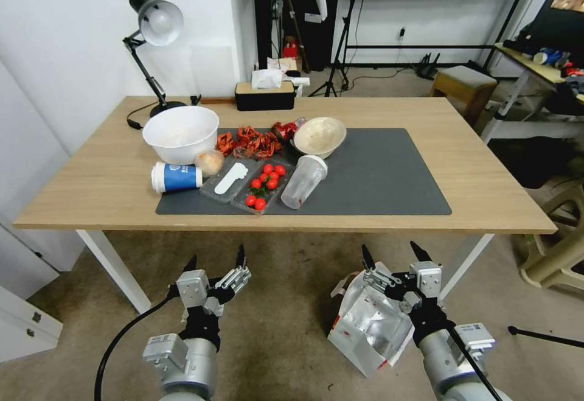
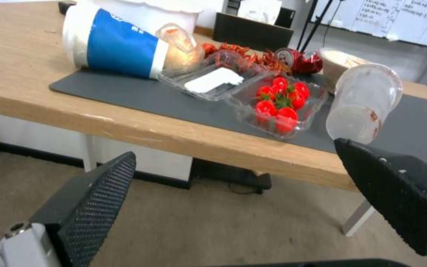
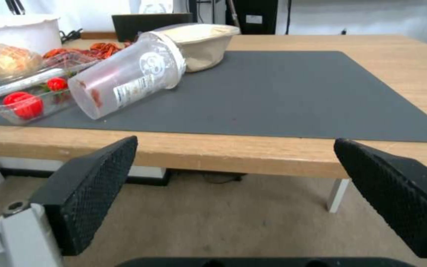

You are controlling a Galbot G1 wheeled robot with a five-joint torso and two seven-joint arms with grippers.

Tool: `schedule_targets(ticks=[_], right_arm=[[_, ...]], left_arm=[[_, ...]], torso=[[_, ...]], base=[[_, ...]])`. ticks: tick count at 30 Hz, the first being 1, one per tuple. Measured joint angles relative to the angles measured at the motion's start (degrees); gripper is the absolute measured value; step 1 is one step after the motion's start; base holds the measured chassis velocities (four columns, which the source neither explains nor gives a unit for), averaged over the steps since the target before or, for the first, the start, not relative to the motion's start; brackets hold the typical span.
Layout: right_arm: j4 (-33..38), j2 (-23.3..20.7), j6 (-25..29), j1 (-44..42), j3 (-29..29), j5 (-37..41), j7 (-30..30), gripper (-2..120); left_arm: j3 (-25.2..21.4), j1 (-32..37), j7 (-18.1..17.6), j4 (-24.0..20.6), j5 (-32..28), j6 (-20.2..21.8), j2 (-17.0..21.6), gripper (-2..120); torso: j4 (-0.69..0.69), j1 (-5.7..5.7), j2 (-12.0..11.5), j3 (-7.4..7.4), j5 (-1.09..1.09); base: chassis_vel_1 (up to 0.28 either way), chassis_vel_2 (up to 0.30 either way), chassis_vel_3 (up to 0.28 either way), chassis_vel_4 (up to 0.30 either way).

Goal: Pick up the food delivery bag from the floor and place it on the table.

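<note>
The food delivery bag (image 1: 368, 328), white with a silver foil lining and a small red logo, stands open on the floor (image 1: 286, 303) in front of the table (image 1: 486, 170). My right gripper (image 1: 394, 255) hovers open just above the bag's far rim, partly covering it. My left gripper (image 1: 216, 261) is open too, held above bare floor to the bag's left. Both point toward the table's front edge (image 3: 253, 152), whose dark grey mat (image 3: 297, 92) is bare on its right half.
On the mat's left half lie a clear cup (image 1: 304, 181) on its side, a tomato tray (image 1: 263, 187), a blue-and-white cup (image 1: 176, 177), bowls (image 1: 180, 133) and red scraps. A lamp (image 1: 155, 24) and tissue box (image 1: 265, 94) stand at the back. A white cabinet (image 1: 24, 322) is on the left.
</note>
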Motion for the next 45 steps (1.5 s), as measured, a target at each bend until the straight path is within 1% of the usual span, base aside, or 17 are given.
schedule_targets(ticks=[5,12,15,16,19,20,22,24,26,27,32,33,40,44,45], right_arm=[[0.1,0.1,0.2,-0.1,0.0,-0.3,0.0,100],[0.2,0.4,0.6,-0.5,-0.1,-0.8,0.0,100],[0.1,0.4,0.6,-0.6,-0.2,-0.8,-0.3,100],[0.1,0.4,0.6,-0.6,-0.2,-0.8,-0.3,100],[0.1,0.1,0.5,-0.9,-0.2,-0.8,-0.7,100],[0.1,0.1,0.5,-0.9,-0.2,-0.8,-0.7,100],[0.1,0.1,0.3,-0.9,-0.1,-0.8,-0.7,100],[0.1,0.1,0.3,-0.8,-0.1,-0.7,-0.7,100],[0.2,0.3,0.4,-0.8,-0.1,-0.5,-0.7,100],[0.2,0.3,0.4,-0.8,-0.1,-0.5,-0.7,100],[0.3,0.2,0.4,-0.8,0.0,-0.2,-0.6,100],[0.3,0.2,0.4,-0.8,0.0,-0.2,-0.6,100],[0.6,-0.3,0.4,-0.9,0.4,0.4,-0.7,100],[0.7,-0.4,0.1,-1.1,0.4,0.6,-0.7,100],[0.7,-0.4,-0.3,-1.2,0.5,0.7,-0.8,100]], left_arm=[[-0.1,0.2,0.0,-0.5,-0.6,0.0,0.0,100],[-0.2,0.3,0.2,-0.6,-0.8,-0.3,0.0,100],[-0.4,0.4,0.3,-0.7,-0.6,-0.4,-0.1,100],[-0.4,0.4,0.3,-0.7,-0.6,-0.4,-0.1,100],[-0.5,0.5,0.6,-0.6,0.1,-0.4,-0.2,100],[-0.5,0.5,0.6,-0.6,0.1,-0.4,-0.2,100],[-0.6,0.6,0.8,-0.6,0.6,-0.6,-0.2,100],[-0.6,0.7,0.8,-0.6,0.7,-0.6,-0.1,100],[-0.7,0.8,1.0,-0.6,1.0,-0.7,-0.1,100],[-0.7,0.8,1.0,-0.6,1.0,-0.7,-0.1,100],[-0.7,0.9,1.1,0.0,1.8,-1.4,-0.1,100],[-0.7,0.9,1.1,0.0,1.8,-1.4,-0.1,100],[-0.7,1.2,1.3,0.1,1.8,-1.6,0.0,100],[-0.8,1.2,1.6,0.3,2.0,-1.7,0.0,100],[-0.9,1.2,1.9,0.4,2.2,-1.7,0.0,100]], torso=[[0.00,-0.04,-0.1,-0.05,0.00],[0.00,-0.74,-1.6,-0.90,0.00],[0.00,-1.30,-2.9,-1.63,0.00],[0.00,-1.30,-2.9,-1.63,0.00],[0.00,-1.83,-4.2,-2.32,0.00],[0.00,-1.83,-4.2,-2.32,0.00],[0.00,-2.28,-5.2,-2.88,0.00],[0.00,-2.39,-5.4,-3.02,0.00],[0.00,-2.79,-6.3,-3.52,0.00],[0.00,-2.79,-6.3,-3.52,0.00],[0.00,-3.50,-7.9,-4.36,0.00],[0.00,-3.50,-7.9,-4.36,0.00],[0.00,-4.57,-10.3,-5.71,0.01],[0.00,-4.81,-10.9,-6.06,0.00],[0.00,-5.03,-11.4,-6.40,0.00]], base=[[0.000,0.000,0.000,0.000],[0.000,0.000,0.000,0.000],[0.000,0.000,0.000,0.000],[0.000,0.000,0.000,0.000],[0.000,0.000,0.000,0.000],[0.000,0.000,0.000,0.000],[0.000,0.000,0.000,0.000],[0.000,0.000,0.000,0.000],[0.000,0.000,0.000,0.000],[0.000,0.000,0.000,0.000],[0.000,0.000,0.000,0.000],[0.000,0.000,0.000,0.000],[0.000,0.000,0.000,0.000],[0.000,0.000,0.000,0.000],[0.000,0.000,0.000,0.000]])
